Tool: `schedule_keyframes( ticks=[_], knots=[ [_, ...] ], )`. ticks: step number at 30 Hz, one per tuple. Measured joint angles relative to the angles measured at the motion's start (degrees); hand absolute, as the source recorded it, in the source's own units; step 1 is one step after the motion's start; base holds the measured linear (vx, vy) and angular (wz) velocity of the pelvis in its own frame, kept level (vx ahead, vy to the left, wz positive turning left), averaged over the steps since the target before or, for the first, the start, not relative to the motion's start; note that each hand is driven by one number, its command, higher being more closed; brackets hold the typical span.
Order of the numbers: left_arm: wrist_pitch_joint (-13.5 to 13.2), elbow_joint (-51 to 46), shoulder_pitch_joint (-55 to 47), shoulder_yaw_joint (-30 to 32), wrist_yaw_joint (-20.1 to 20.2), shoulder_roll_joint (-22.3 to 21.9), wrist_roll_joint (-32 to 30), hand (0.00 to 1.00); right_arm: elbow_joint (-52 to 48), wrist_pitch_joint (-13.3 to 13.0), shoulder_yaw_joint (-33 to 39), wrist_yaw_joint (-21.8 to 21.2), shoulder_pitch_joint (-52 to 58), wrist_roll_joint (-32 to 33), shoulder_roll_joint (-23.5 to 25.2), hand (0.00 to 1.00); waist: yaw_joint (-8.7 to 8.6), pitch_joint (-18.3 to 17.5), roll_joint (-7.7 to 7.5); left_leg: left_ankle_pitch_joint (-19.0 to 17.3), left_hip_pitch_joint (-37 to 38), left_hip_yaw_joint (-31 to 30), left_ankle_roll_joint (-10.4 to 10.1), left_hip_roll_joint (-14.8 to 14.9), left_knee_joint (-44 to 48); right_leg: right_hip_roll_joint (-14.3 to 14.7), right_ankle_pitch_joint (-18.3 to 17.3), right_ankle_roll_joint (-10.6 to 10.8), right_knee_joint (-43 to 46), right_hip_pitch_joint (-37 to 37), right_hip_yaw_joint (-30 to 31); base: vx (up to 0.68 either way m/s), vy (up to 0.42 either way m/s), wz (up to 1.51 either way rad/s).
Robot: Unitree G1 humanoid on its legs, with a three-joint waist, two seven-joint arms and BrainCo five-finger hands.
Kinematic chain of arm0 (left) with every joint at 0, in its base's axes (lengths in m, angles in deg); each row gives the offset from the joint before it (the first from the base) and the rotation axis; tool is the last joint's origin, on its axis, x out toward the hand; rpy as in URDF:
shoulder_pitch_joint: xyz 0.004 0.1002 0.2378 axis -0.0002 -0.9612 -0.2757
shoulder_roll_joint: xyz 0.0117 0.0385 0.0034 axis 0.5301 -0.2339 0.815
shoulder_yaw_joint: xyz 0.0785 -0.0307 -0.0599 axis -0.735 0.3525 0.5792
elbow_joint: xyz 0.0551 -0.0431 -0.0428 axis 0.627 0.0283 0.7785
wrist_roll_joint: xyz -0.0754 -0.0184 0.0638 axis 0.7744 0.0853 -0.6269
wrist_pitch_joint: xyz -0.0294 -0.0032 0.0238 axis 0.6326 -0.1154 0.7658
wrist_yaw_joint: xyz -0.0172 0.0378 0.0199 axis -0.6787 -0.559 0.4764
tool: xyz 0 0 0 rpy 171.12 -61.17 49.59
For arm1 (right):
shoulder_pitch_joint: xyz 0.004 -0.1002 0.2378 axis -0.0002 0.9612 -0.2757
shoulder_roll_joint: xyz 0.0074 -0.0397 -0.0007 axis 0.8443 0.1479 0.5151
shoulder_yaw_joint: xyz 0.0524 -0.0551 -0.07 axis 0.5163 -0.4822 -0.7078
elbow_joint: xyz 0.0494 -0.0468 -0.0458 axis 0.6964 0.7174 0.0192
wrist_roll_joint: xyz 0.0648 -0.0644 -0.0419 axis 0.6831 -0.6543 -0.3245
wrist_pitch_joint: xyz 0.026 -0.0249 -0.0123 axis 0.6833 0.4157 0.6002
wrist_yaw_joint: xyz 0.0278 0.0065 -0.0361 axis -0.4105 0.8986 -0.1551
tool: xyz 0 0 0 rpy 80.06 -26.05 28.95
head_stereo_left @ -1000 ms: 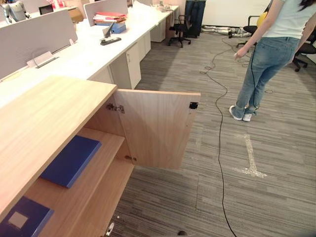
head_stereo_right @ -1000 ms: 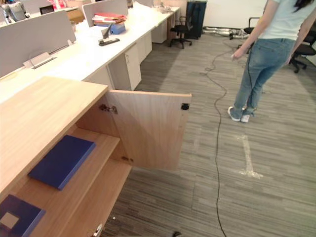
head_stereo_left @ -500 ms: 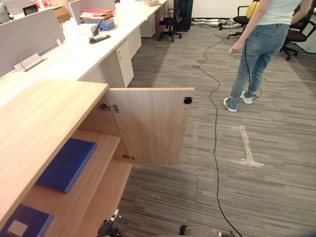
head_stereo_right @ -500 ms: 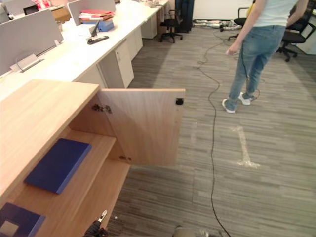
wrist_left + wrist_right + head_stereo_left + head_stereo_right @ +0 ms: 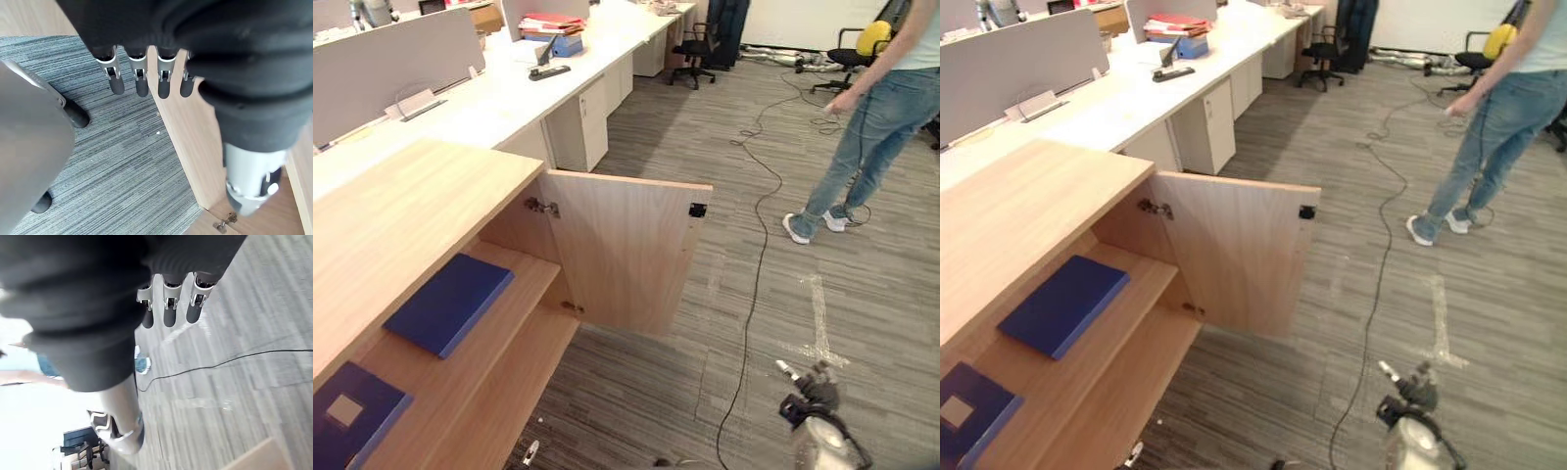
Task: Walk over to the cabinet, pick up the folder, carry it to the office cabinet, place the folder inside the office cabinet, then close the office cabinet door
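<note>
Currently both hands hold nothing: the left hand (image 5: 142, 81) hangs with fingers straight and apart over the carpet (image 5: 117, 161), close by the cabinet (image 5: 401, 206), and the right hand (image 5: 808, 397) is loosely spread above the floor. Well to the right hand's left, past the open door (image 5: 626, 250), the blue folder (image 5: 448, 304) lies flat on the shelf. A person (image 5: 876, 117) stands far beyond.

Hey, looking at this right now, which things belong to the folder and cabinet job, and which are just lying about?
Job: office cabinet, its open door, blue folder on its shelf, left hand, right hand, both open and empty.

Lying about: labelled folder (role unclear), desk with stacked folders, office chair, person, floor tape.
</note>
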Motion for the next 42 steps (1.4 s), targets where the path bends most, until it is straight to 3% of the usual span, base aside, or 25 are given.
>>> schedule_keyframes(
  ticks=[8, 11, 12, 14, 16, 19, 22, 26, 30, 42],
  knots=[
    [0.0, 0.0, -1.1, -9.3, 1.0, 4.0, 0.1, 0.0, 3.3, -1.9, 0.4, 0.9, -12.7, 0.2, -10.5, 0.0, -0.85, 0.0, 0.53, 0.3, -4.7, -5.4, -0.3, -0.1, 3.6, 0.0, -0.2, -0.3, -0.7, -0.4, 0.5, 0.05, -0.01, 0.34],
    [0.0, 0.0, -2.3, -11.1, 1.0, 4.6, 0.1, 0.0, 7.3, -2.4, -2.2, 1.2, -19.6, 0.6, -16.2, 0.0, -0.92, 1.5, 1.89, 1.4, -6.5, -6.2, -0.4, -1.1, 5.7, -1.5, -0.2, -0.4, -0.5, -0.4, -0.4, -0.08, -0.025, 0.35],
    [0.0, 0.1, -3.2, -11.7, 1.0, 4.6, 0.2, 0.0, 9.2, -2.8, -3.1, 1.3, -23.2, 2.4, -18.8, 0.0, -0.88, 2.5, 3.1, 2.3, -7.6, -6.2, -0.4, -1.7, 6.5, -2.4, -0.3, -0.5, 0.0, -0.4, -1.6, -0.1, -0.034, 0.41],
    [-0.1, 0.0, -3.9, -12.6, 1.0, 4.7, 0.4, 0.0, 10.3, -2.9, -4.0, 1.4, -25.1, 3.0, -20.2, 0.0, -0.9, 3.3, 3.43, 3.6, -8.3, -5.9, -0.3, -2.2, 6.6, -3.4, -0.6, -0.7, 0.7, -0.6, -2.7, -0.11, -0.041, 0.5],
    [-0.1, 0.1, -4.9, -13.9, 1.0, 4.5, 0.6, 0.0, 11.9, -2.9, -4.4, 1.4, -28.4, 4.7, -22.0, 0.0, -0.93, 5.0, 4.15, 5.8, -9.4, -4.2, 0.2, -2.6, 6.4, -4.7, -1.2, -0.7, 0.9, -0.8, -4.9, -0.17, -0.077, 0.68],
    [-0.1, 0.2, -6.1, -14.9, 1.0, 3.6, 1.5, 0.0, 12.6, -2.9, -4.4, 1.4, -31.3, 6.4, -24.6, 0.0, -1.08, 6.6, 5.9, 6.9, -11.1, 4.1, 1.2, -1.2, 6.1, -5.7, -1.6, -1.2, 1.2, -0.9, -9.0, -0.13, -0.049, 0.67],
    [-0.1, 0.3, -6.9, -15.7, 1.1, 3.1, 1.7, 0.0, 13.0, -3.0, -10.5, 1.2, -36.7, 8.0, -24.6, 0.0, -0.28, 9.4, 6.0, 7.0, -14.3, 6.2, 1.9, -1.7, 9.8, -7.1, -2.0, -1.7, 4.5, -3.4, -9.4, -0.17, -0.031, 0.22],
    [-0.3, 0.0, -7.2, -15.6, 1.6, 2.9, 3.2, 0.0, 15.1, -2.8, -24.0, -0.3, -43.2, 9.1, -23.6, 0.0, 0.83, 10.6, 6.05, 5.4, -16.7, 3.8, 1.2, -2.9, 11.9, -8.5, -2.7, -1.4, 8.8, -7.3, -8.4, -0.1, 0.017, -0.05],
    [-0.7, -0.1, -7.3, -14.5, 2.1, 2.4, 4.1, 0.0, 19.4, -2.4, -33.1, -1.5, -52.8, 9.4, -22.0, 0.0, 1.62, 10.8, 6.03, 6.4, -17.3, 4.5, 1.3, -3.0, 10.3, -8.5, -2.3, -0.9, 8.6, -8.8, -7.5, -0.06, 0.042, -0.06],
    [-1.5, -2.7, -7.3, -14.5, 2.2, 2.1, 5.6, 0.0, 23.4, -1.9, -48.0, -3.6, -71.4, 11.3, -21.7, 0.0, 2.58, 10.8, 5.94, 8.9, -14.6, 4.6, 0.1, -2.2, 3.9, -7.0, -0.8, -1.4, 6.3, -8.3, -7.5, 0.11, 0.002, -0.01]
  ],
)
